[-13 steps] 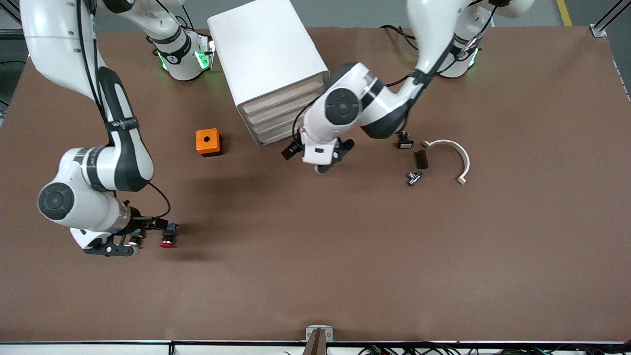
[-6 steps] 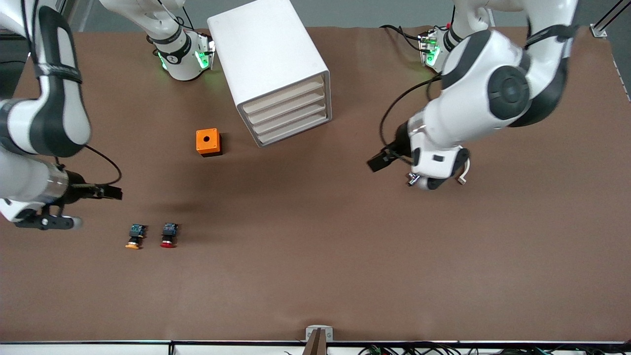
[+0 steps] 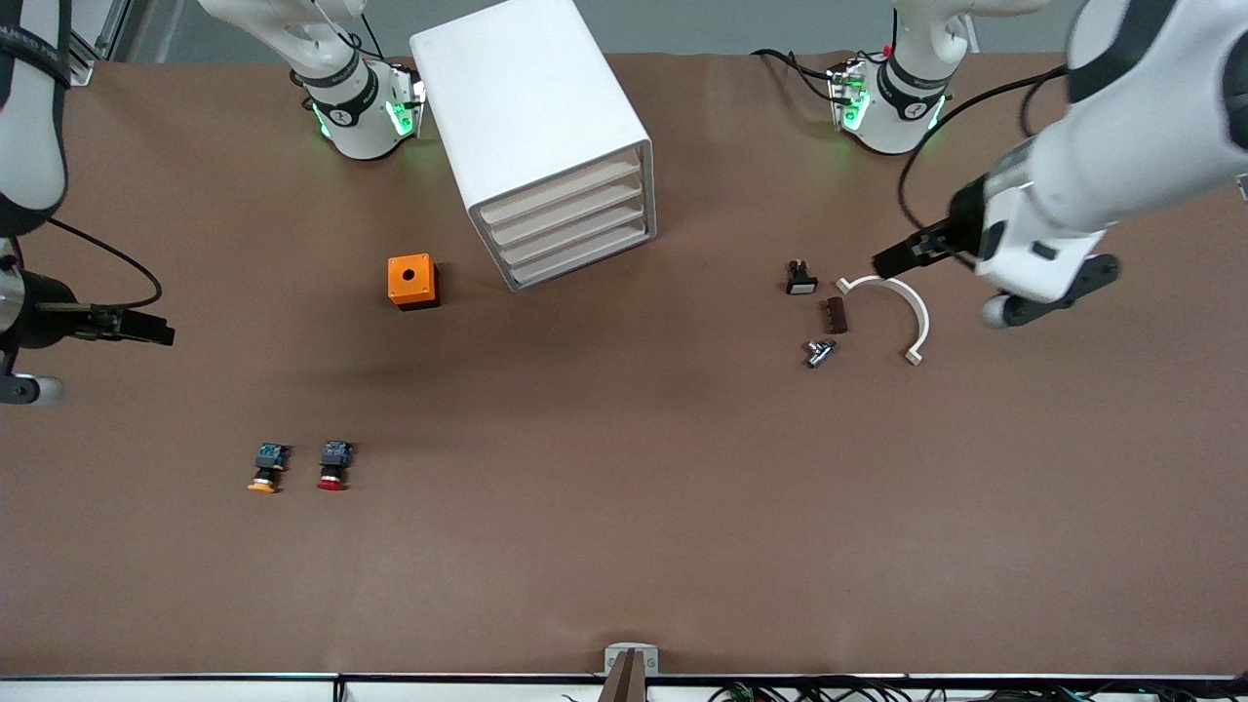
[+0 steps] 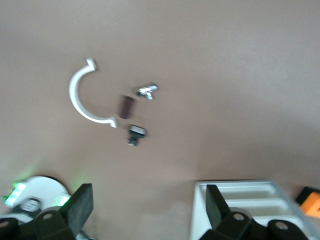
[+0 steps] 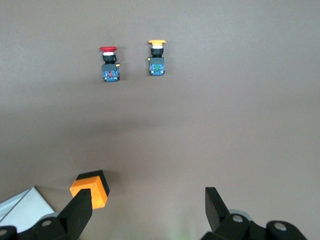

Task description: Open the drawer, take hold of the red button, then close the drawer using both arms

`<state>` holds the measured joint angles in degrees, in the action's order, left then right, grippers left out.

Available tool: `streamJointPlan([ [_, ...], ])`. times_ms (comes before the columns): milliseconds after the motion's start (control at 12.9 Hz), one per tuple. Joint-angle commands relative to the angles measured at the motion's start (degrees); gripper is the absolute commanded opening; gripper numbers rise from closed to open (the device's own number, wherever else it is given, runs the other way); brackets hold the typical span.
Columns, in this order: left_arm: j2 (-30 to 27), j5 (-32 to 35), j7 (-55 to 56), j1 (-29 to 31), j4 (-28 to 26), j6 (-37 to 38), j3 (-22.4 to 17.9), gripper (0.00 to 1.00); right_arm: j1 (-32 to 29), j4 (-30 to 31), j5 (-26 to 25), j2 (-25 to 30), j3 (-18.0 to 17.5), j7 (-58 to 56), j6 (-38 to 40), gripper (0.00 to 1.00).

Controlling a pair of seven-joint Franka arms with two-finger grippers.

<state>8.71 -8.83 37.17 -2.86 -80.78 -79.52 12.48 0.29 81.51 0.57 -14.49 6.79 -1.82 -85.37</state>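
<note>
The red-capped button (image 3: pixel 332 466) lies on the table beside a yellow-capped one (image 3: pixel 265 469), nearer the front camera than the orange box (image 3: pixel 412 281). It also shows in the right wrist view (image 5: pixel 108 64). The white drawer cabinet (image 3: pixel 546 127) has all its drawers shut. My right gripper (image 3: pixel 24 390) is open and empty, raised at the right arm's end of the table; its own view (image 5: pixel 147 210) shows the spread fingers. My left gripper (image 3: pixel 1048 297) is open and empty, up over the table beside the white arc; its own view (image 4: pixel 147 207) shows the spread fingers.
A white arc-shaped part (image 3: pixel 902 307), a brown piece (image 3: pixel 835 315), a small black switch (image 3: pixel 800 280) and a metal piece (image 3: pixel 819 351) lie toward the left arm's end. The arm bases (image 3: pixel 356 112) (image 3: pixel 892 102) stand beside the cabinet.
The right gripper rose off the two buttons and moved out to the table's end. The left gripper swung from the cabinet's drawer fronts, past the small parts, toward the left arm's end.
</note>
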Motion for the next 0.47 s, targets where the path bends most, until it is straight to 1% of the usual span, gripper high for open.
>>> streamJointPlan([
  [0, -3.0, 3.8, -10.4, 2.7, -1.7, 1.6, 0.2, 0.99, -1.0, -5.5, -1.0, -0.8, -1.0, 0.5, 2.8, 1.00],
  [78, -3.5, 4.6, -14.0, 2.5, -1.9, 2.3, -1.7, 0.99, -1.0, -6.2, -0.9, -0.8, -0.9, 0.5, 2.9, 1.00],
  [233, -4.6, 4.6, -21.8, 1.2, -2.2, 3.4, -7.1, 0.99, -1.0, -6.5, -0.7, -0.5, -0.8, 0.3, 2.9, 1.00],
  [388, -6.9, 4.7, -26.9, -0.2, -4.6, 3.3, -12.0, 0.99, -1.3, -6.5, -0.7, -0.1, -1.0, 0.6, 3.3, 1.00],
])
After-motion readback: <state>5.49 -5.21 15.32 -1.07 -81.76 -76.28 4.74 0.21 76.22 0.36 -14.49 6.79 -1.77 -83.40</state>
